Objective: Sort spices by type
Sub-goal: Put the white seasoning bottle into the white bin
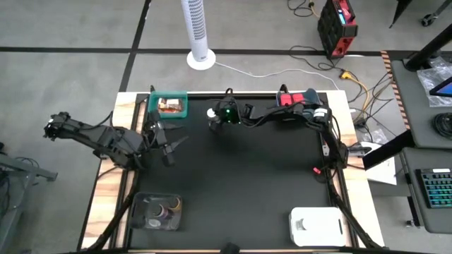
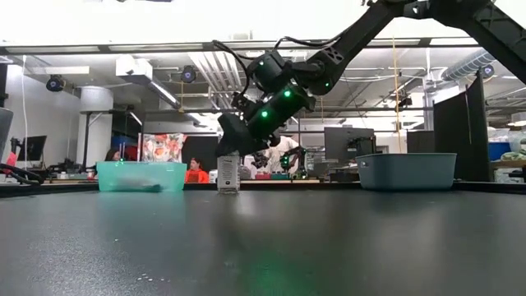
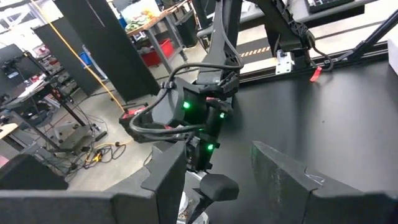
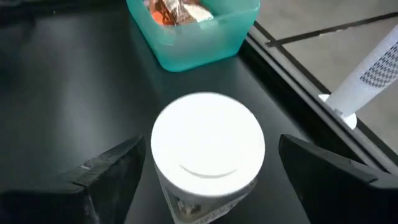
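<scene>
A white-capped spice bottle (image 4: 208, 149) stands upright on the black table near the far edge (image 1: 210, 113). My right gripper (image 1: 215, 118) is open, with one finger (image 4: 106, 177) on each side of the bottle's cap and a gap showing on both sides. Just to the bottle's left stands a teal bin (image 1: 169, 106) holding orange and brown packets (image 4: 177, 11). My left gripper (image 1: 175, 149) hangs open above the table's left part with nothing between its fingers (image 3: 168, 180).
A blue-grey bin (image 1: 305, 99) with red boxes stands at the far right. A clear tray (image 1: 157, 212) with small jars lies near left, and a white tray (image 1: 318, 226) near right. The table's middle (image 1: 240, 183) is bare black mat.
</scene>
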Robot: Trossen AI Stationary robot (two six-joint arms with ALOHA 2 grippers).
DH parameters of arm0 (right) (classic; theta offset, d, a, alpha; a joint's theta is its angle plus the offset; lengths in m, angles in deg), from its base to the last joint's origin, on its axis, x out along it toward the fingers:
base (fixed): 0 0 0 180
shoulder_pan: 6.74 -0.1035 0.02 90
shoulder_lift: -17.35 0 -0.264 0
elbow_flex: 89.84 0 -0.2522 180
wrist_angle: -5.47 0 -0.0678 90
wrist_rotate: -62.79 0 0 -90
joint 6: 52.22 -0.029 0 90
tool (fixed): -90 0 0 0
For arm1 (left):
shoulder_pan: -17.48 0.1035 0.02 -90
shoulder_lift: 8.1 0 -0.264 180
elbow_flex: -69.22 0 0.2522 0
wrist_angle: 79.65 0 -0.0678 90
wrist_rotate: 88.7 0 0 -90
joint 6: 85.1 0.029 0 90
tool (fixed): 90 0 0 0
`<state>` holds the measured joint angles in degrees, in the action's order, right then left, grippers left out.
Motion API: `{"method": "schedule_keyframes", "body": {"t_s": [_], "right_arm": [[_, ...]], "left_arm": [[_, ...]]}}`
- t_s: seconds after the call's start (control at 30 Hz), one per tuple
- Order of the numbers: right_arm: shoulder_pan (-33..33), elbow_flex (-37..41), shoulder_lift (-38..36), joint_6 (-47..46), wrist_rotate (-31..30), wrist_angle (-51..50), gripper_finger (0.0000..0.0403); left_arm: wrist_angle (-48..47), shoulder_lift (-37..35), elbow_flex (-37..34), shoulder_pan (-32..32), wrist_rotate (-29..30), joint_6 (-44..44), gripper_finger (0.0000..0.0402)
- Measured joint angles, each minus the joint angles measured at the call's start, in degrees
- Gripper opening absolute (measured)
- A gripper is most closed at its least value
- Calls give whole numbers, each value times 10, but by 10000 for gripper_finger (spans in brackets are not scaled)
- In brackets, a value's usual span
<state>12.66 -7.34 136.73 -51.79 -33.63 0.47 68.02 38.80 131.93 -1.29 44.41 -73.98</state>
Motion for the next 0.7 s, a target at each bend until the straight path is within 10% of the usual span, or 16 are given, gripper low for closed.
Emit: {"method": "schedule_keyframes", "body": {"t_s": [0.4, 0.7], "right_arm": [[0, 0, 1, -15, 6, -2, 193], [-7, 0, -4, -22, 24, -2, 186]], "left_arm": [[0, 3, -1, 0, 0, 0, 165], [-1, 8, -12, 0, 0, -11, 165]]}}
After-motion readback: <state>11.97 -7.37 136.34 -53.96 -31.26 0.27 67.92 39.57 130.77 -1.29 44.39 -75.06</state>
